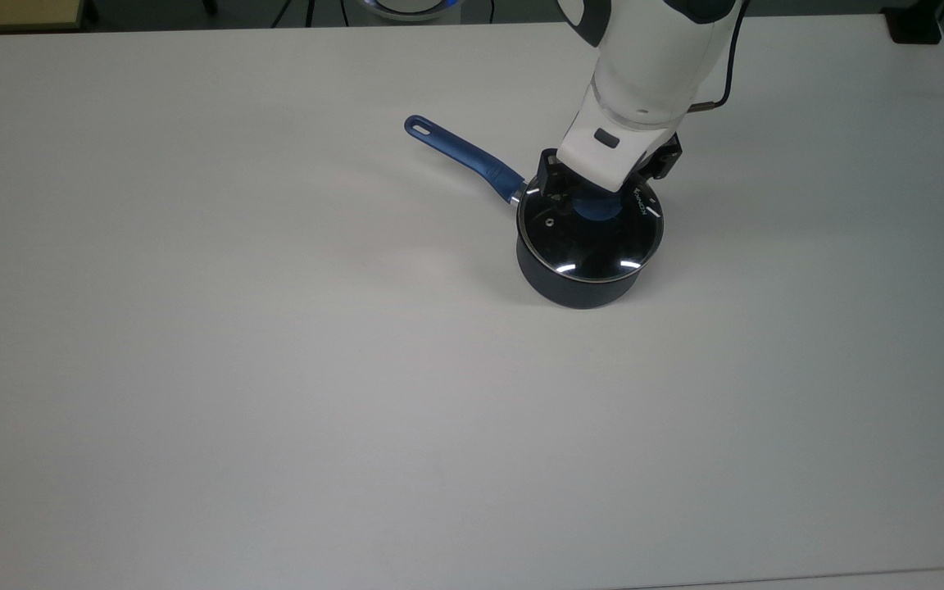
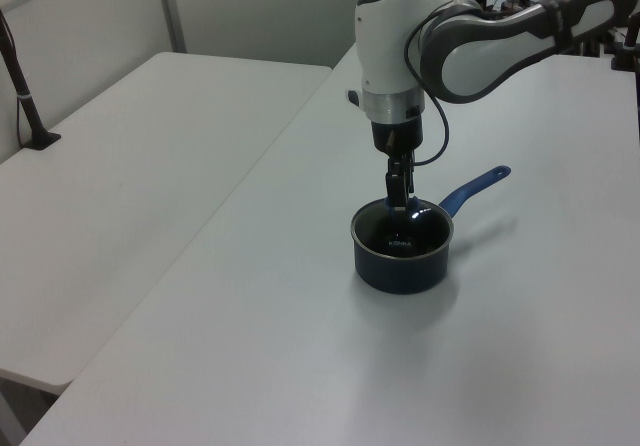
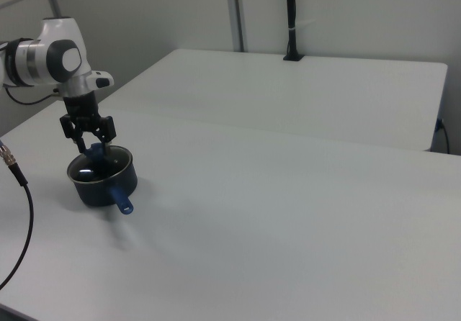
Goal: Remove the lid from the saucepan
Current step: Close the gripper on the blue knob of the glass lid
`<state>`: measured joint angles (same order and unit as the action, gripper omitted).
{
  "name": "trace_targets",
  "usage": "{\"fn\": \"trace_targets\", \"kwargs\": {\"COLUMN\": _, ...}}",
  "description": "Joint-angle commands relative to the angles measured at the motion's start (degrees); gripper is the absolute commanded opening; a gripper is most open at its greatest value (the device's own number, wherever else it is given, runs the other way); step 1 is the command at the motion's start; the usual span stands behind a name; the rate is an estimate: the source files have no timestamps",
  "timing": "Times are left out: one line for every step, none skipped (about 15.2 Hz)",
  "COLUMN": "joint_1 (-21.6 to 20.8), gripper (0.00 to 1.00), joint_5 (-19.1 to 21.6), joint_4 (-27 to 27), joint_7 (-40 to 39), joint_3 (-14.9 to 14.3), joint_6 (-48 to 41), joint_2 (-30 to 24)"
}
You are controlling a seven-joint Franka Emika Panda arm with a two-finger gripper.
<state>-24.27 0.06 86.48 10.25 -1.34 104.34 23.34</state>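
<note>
**Lid still seated, hand poised over the knob**

The saucepan [image 1: 583, 270] is seen standing on the white table [image 1: 234, 369], toward the top view's right, with its long blue handle [image 1: 464, 156] pointed to the top view's upper left. The lid [image 1: 591, 238] is seated flat on the rim, closing the pot. The hand [image 3: 89, 142] is held directly above the lid's centre, and in the right view its two fingers are seen spread apart, one to each side of the blue knob [image 1: 599, 211]; nothing is gripped yet, and whether the fingertips touch the glass cannot be told.

The lid is judged to be stiff, fairly light, and breakable, being clear glass in a thin metal rim. The glass face is likely to be slick and offers no purchase, so the knob is judged the only sound place to be taken hold of. A firm, centred grip is called for, then a straight lift, so that the lid is not tilted against the rim or the pot dragged along with it.
</note>
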Motion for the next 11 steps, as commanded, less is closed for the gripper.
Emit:
{"fn": "trace_targets", "kwargs": {"joint_1": -1.1, "gripper": 0.67, "joint_5": -0.4, "joint_4": 0.7, "joint_7": 1.3, "joint_3": -0.9, "joint_6": -0.6, "joint_2": -0.8}}
{"fn": "trace_targets", "kwargs": {"joint_1": -1.1, "gripper": 0.64, "joint_5": -0.4, "joint_4": 0.8, "joint_7": 1.3, "joint_3": -0.9, "joint_6": -0.5, "joint_2": -0.8}}
{"fn": "trace_targets", "kwargs": {"joint_1": -1.1, "gripper": 0.58, "joint_5": -0.3, "joint_4": 0.8, "joint_7": 1.3, "joint_3": -0.9, "joint_6": -0.5, "joint_2": -0.8}}
{"fn": "trace_targets", "kwargs": {"joint_1": -1.2, "gripper": 0.52, "joint_5": -0.2, "joint_4": 0.7, "joint_7": 1.4, "joint_3": -0.9, "joint_6": -0.5, "joint_2": -0.8}}
{"fn": "trace_targets", "kwargs": {"joint_1": -1.2, "gripper": 0.46, "joint_5": -0.1, "joint_4": 0.7, "joint_7": 2.2, "joint_3": -0.9, "joint_6": -0.5, "joint_2": -0.8}}
{"fn": "trace_targets", "kwargs": {"joint_1": -1.2, "gripper": 0.42, "joint_5": -0.1, "joint_4": 0.5, "joint_7": 3.1, "joint_3": -0.9, "joint_6": -0.5, "joint_2": -0.8}}
{"fn": "trace_targets", "kwargs": {"joint_1": -1.2, "gripper": 0.38, "joint_5": -0.1, "joint_4": 0.4, "joint_7": 3.7, "joint_3": -0.9, "joint_6": -0.5, "joint_2": -0.8}}
{"fn": "trace_targets", "kwargs": {"joint_1": -1.3, "gripper": 0.35, "joint_5": -0.1, "joint_4": 0.4, "joint_7": 3.8, "joint_3": -0.8, "joint_6": -0.5, "joint_2": -0.8}}
{"fn": "trace_targets", "kwargs": {"joint_1": -1.5, "gripper": 0.32, "joint_5": -0.1, "joint_4": 0.4, "joint_7": 3.8, "joint_3": -0.6, "joint_6": -0.5, "joint_2": -0.8}}
{"fn": "trace_targets", "kwargs": {"joint_1": -1.8, "gripper": 0.31, "joint_5": -0.1, "joint_4": 0.4, "joint_7": 3.9, "joint_3": -0.6, "joint_6": -0.6, "joint_2": -0.8}}
{"fn": "trace_targets", "kwargs": {"joint_1": -1.8, "gripper": 0.31, "joint_5": -0.1, "joint_4": 0.4, "joint_7": 3.9, "joint_3": -0.6, "joint_6": -0.8, "joint_2": -0.8}}
